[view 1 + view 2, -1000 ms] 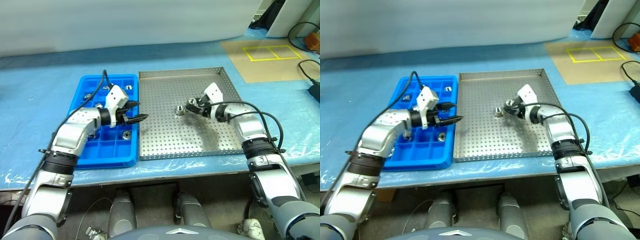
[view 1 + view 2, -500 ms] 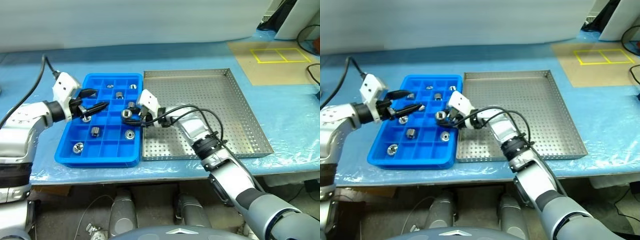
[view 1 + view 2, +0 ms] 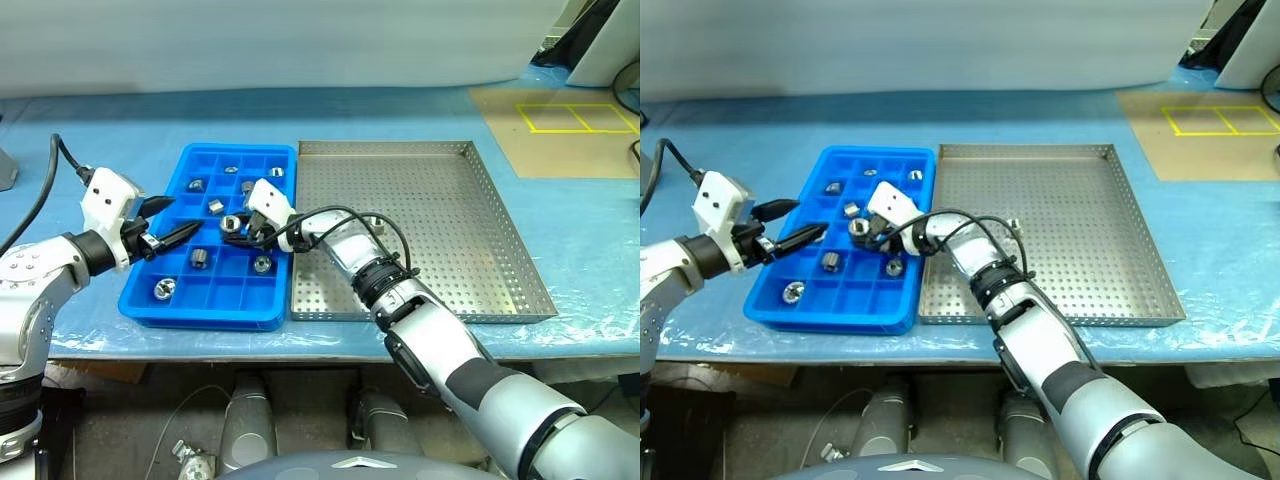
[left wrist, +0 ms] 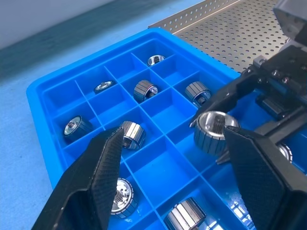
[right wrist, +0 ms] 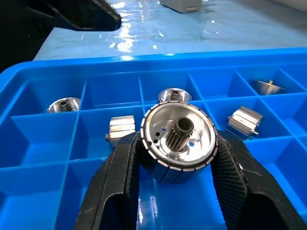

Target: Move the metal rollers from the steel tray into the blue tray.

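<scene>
Right gripper clamps one roller above the blue tray; the steel tray still holds one. Left gripper waits part-open, nearby. Best to lower over an unfilled compartment before releasing, avoiding the dividers.

- We see the blue tray in a bright, even blue, its grid of square compartments in the same blue.
- We see the steel tray in a dull silver-grey, its floor patterned with regular rows of small dark holes.
- The metal rollers are shiny silver, with fine ribbed lines around their sides.
- The held roller shows a bright silver face and a darker grey toothed centre.
- The right gripper has black, finely ridged fingers; the left gripper is black too, on a white housing.
- The table cover is light blue.
- Yellow lines mark a brown patch.
</scene>
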